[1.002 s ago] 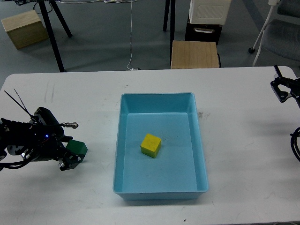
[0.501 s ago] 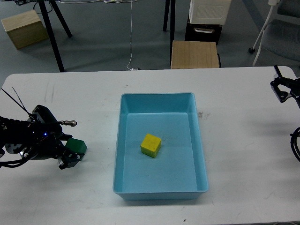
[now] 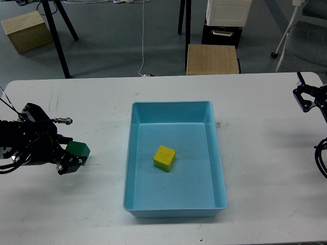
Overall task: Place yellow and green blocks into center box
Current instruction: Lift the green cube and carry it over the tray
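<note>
White table (image 3: 265, 194) fills the lower frame. Blue box (image 3: 134, 153) sits at centre, a yellow block (image 3: 164, 158) on its floor. Left arm lies low along the left edge, reaching rightward; left gripper (image 3: 70, 157) has its jaws clamped on the green block (image 3: 78, 149), well left of the box. Right gripper (image 3: 305, 97) at right edge, jaw state unclear.

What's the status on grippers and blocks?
Left end effector shut on green block. Right end effector idle, far right. Yellow block in blue box.
</note>
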Action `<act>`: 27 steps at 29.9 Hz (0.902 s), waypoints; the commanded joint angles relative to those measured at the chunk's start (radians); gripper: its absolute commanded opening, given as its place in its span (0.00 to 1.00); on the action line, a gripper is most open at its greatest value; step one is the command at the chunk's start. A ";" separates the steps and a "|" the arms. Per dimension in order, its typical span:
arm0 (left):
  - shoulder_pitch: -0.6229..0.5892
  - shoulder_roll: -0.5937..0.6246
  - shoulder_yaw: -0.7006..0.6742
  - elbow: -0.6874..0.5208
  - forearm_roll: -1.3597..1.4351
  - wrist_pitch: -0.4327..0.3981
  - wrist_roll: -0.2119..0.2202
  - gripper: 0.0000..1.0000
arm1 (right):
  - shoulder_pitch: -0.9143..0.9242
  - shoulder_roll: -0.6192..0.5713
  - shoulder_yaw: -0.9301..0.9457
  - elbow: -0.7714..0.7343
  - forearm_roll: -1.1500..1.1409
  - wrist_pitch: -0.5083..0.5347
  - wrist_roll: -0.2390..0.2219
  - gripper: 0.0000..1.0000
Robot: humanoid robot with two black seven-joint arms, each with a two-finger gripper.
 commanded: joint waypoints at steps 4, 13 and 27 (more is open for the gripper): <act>-0.035 0.024 -0.082 -0.010 -0.033 0.000 -0.033 0.38 | 0.000 0.000 0.001 0.002 0.000 0.000 0.000 0.99; -0.176 0.013 -0.093 -0.114 -0.033 0.000 -0.081 0.38 | 0.002 0.005 0.000 -0.002 -0.009 0.000 0.000 0.99; -0.282 -0.266 -0.084 -0.126 0.032 0.000 -0.024 0.38 | 0.000 0.005 -0.006 -0.005 -0.026 -0.002 0.000 0.99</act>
